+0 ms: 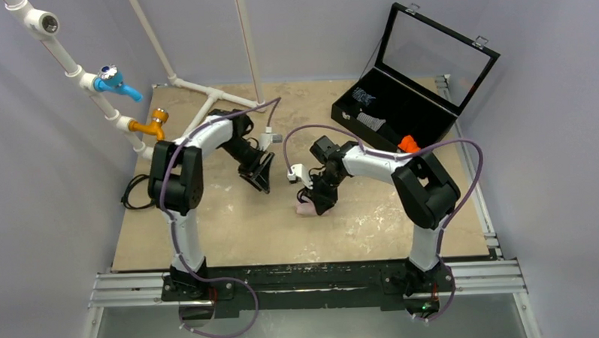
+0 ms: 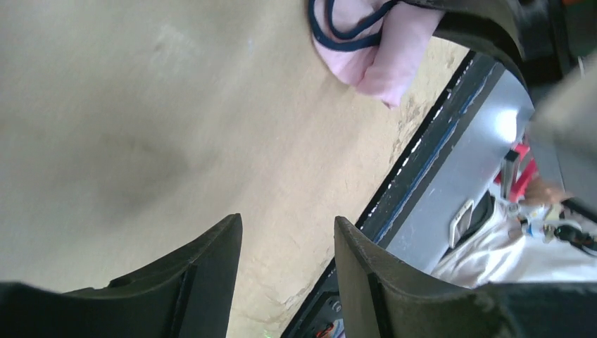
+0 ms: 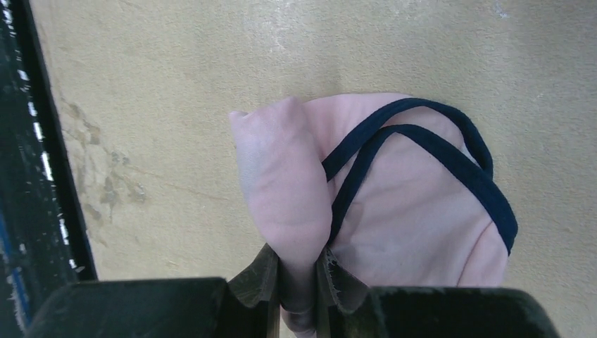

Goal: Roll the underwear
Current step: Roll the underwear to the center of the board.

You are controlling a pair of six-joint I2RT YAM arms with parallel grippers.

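Two end effectors share the middle of the desk (image 1: pixel 238 231), where the pale pink underwear (image 3: pixel 394 211) lies bunched, its thick fold running straight out from the right end effector (image 3: pixel 299 282) that pinches it, while the left end effector (image 2: pixel 285 243) hangs spread and empty nearby on the left.

The underwear (image 3: pixel 415 211) is soft, matt pale pink cloth edged in navy trim, the table (image 3: pixel 176 56) a rough, stained matt beige board, the right gripper (image 3: pixel 299 282) has matt black plastic fingers (image 3: pixel 141 310), and the pipes (image 1: pixel 59 53) are smooth white plastic.
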